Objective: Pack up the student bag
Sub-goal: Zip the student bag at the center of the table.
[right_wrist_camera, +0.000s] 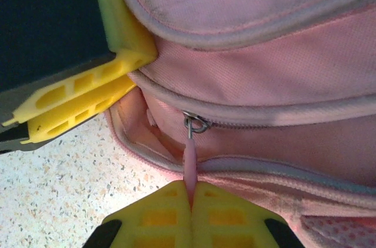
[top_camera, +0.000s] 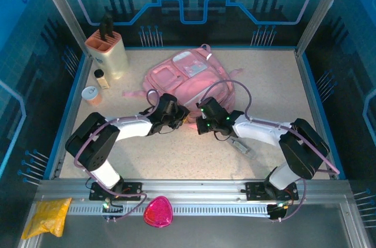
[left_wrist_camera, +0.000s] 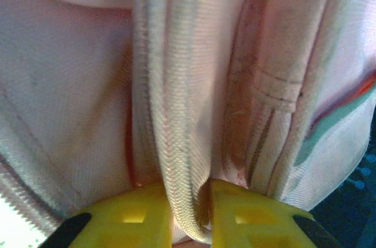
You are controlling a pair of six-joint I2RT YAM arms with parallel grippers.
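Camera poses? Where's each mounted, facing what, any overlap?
Top external: above and behind the bases, looking down on the table; left arm and right arm reach to the student bag.
Left wrist: rides the left arm, close on bag fabric; left hand is closing on a fold.
Right wrist: rides the right arm, facing the bag's zip; right hand shut on the zipper pull.
Shared: all three see the bag.

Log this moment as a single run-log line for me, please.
task: pack student bag | left jaws: closing on fabric fold | right jaws: shut on zipper pull | zipper: partly open
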